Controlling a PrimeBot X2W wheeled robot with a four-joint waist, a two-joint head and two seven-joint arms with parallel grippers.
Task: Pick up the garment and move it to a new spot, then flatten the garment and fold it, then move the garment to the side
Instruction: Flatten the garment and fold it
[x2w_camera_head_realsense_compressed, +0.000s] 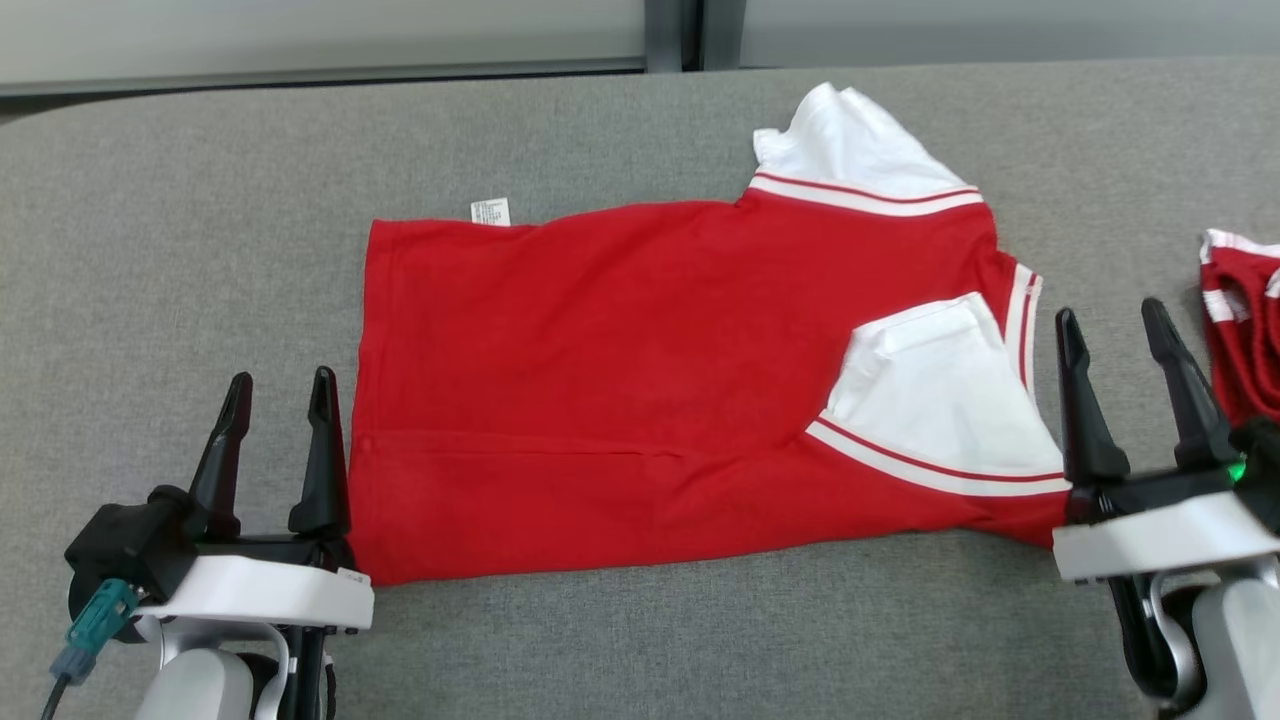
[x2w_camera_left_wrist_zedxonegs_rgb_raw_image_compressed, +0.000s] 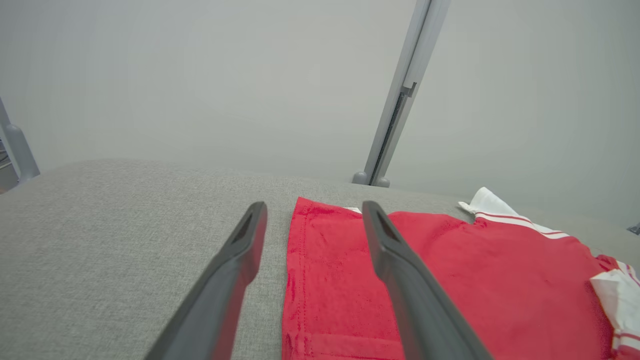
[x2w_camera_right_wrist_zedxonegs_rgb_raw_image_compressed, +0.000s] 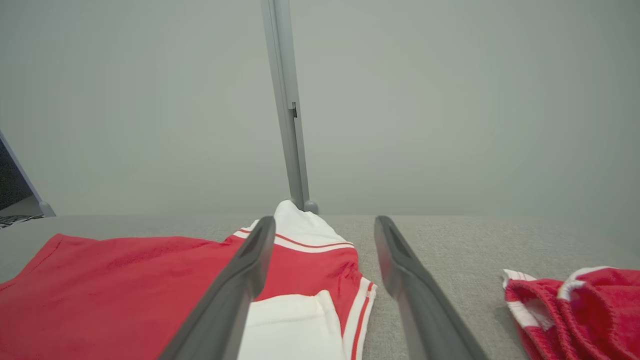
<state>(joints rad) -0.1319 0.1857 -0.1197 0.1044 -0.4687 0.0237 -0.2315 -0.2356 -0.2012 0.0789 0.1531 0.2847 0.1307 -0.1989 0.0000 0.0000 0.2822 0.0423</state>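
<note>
The garment (x2w_camera_head_realsense_compressed: 620, 350) is a red shirt with white sleeves and striped trim, lying spread and folded over on the grey table (x2w_camera_head_realsense_compressed: 180, 250). Its hem points left and its collar points right. My left gripper (x2w_camera_head_realsense_compressed: 281, 378) stands open beside the near left corner of the hem, nothing between its fingers. In the left wrist view that gripper (x2w_camera_left_wrist_zedxonegs_rgb_raw_image_compressed: 314, 206) straddles the hem edge of the garment (x2w_camera_left_wrist_zedxonegs_rgb_raw_image_compressed: 480, 270). At the shirt's near right end, beside the white sleeve, my right gripper (x2w_camera_head_realsense_compressed: 1110, 310) is open and holds nothing. Its own view shows the gripper (x2w_camera_right_wrist_zedxonegs_rgb_raw_image_compressed: 325, 220) above the sleeve side of the garment (x2w_camera_right_wrist_zedxonegs_rgb_raw_image_compressed: 125, 280).
A second, crumpled red and white cloth (x2w_camera_head_realsense_compressed: 1245, 330) lies at the table's right edge, just right of my right gripper, also seen as a red heap (x2w_camera_right_wrist_zedxonegs_rgb_raw_image_compressed: 585, 310). A grey wall with an upright post (x2w_camera_right_wrist_zedxonegs_rgb_raw_image_compressed: 287, 110) runs behind the table's far edge.
</note>
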